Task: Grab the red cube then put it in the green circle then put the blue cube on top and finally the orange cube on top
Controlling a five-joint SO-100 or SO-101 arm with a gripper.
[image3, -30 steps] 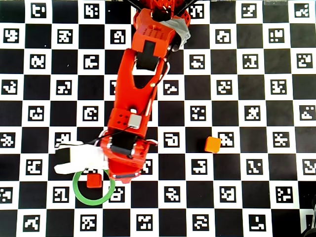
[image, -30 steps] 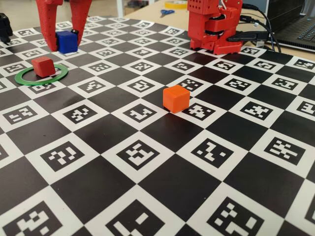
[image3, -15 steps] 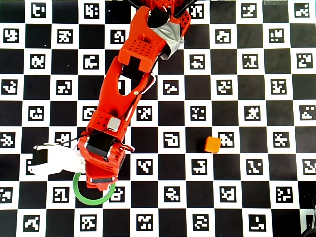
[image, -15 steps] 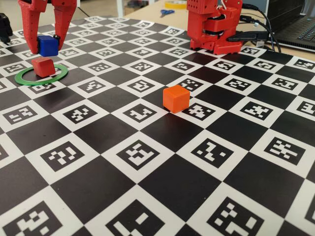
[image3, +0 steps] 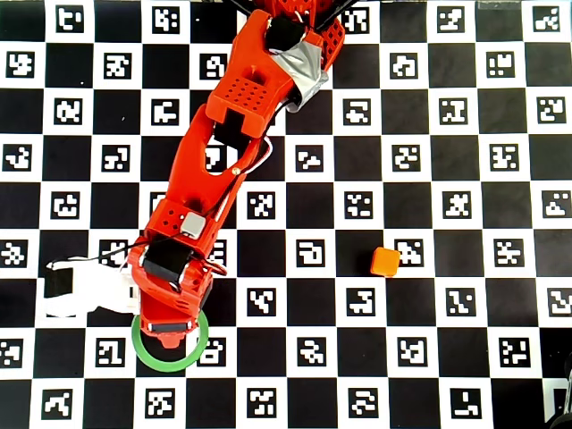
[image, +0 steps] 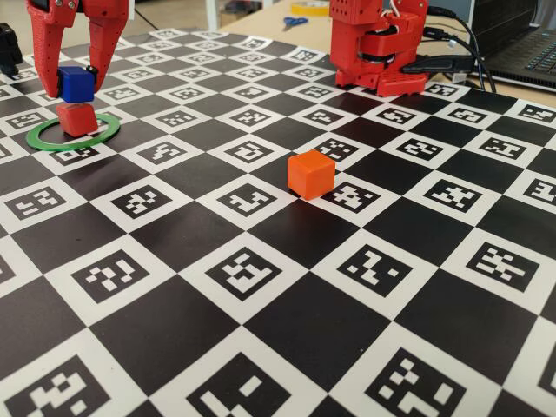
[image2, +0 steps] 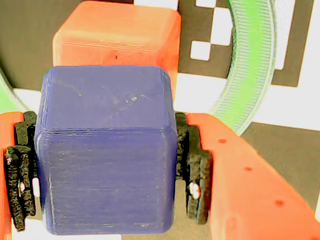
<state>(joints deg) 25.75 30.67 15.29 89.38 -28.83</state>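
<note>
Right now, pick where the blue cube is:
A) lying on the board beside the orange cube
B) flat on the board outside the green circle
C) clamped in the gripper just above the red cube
C: in the fixed view the gripper clamps the blue cube just above the red cube inside the green circle.

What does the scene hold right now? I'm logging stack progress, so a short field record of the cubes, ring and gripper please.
red cube: inside the green circle, on the board
blue cube: held between the gripper fingers, just above the red cube; contact cannot be told
orange cube: alone mid-board, untouched
gripper state: shut on the blue cube, pads pressing both sides in the wrist view
stack progress: red placed, blue not yet released, orange pending
</note>
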